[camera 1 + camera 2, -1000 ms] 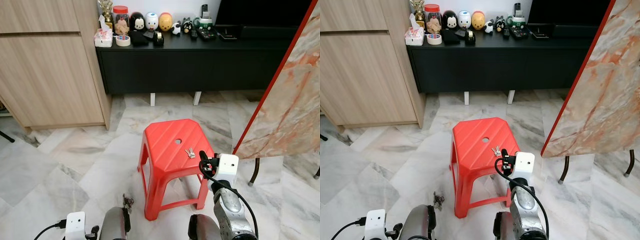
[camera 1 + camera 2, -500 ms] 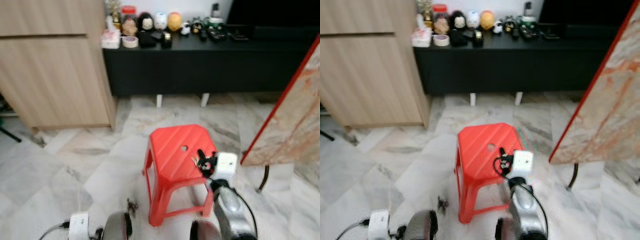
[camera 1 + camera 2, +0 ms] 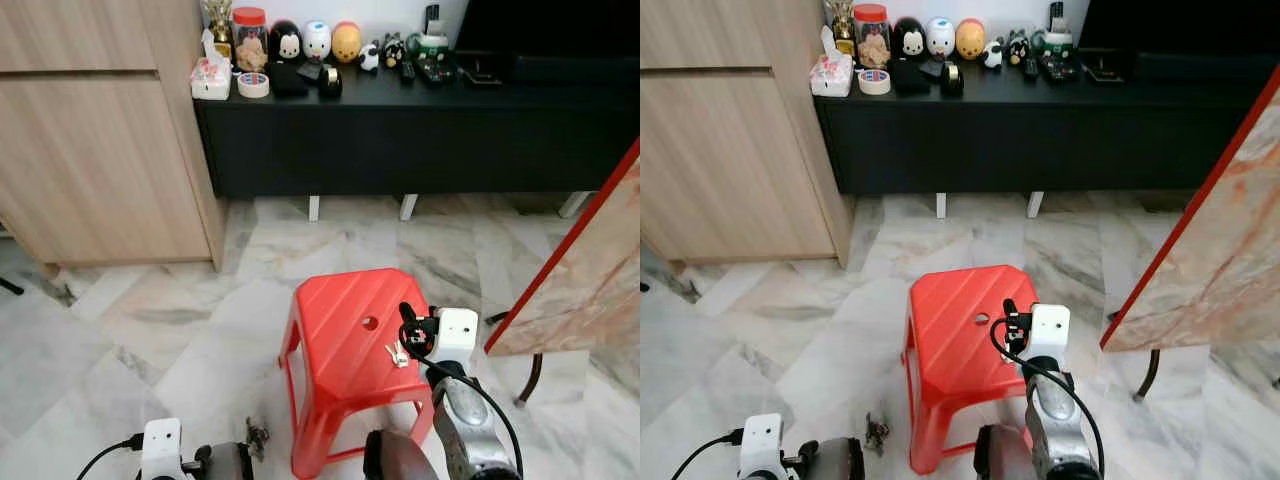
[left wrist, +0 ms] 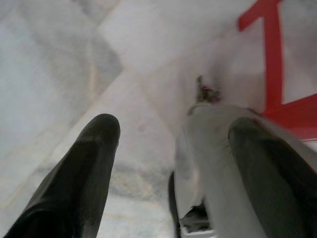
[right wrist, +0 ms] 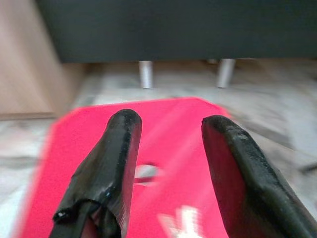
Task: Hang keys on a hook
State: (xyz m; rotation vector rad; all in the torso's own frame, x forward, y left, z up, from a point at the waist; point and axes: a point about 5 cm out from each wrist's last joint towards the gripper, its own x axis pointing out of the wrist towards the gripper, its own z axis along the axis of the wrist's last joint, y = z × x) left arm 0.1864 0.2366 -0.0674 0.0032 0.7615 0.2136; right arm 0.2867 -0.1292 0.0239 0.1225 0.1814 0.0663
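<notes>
Keys lay flat on red stool, near its right edge, just beside centre hole; long axis too small to tell. Right gripper hovered above stool, fingers spread, nothing between. Left gripper hung low over marble floor, fingers apart, empty.

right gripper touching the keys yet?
Apart. In the right wrist view, the right gripper has open fingers above the red stool, and the keys lie untouched between them.
</notes>
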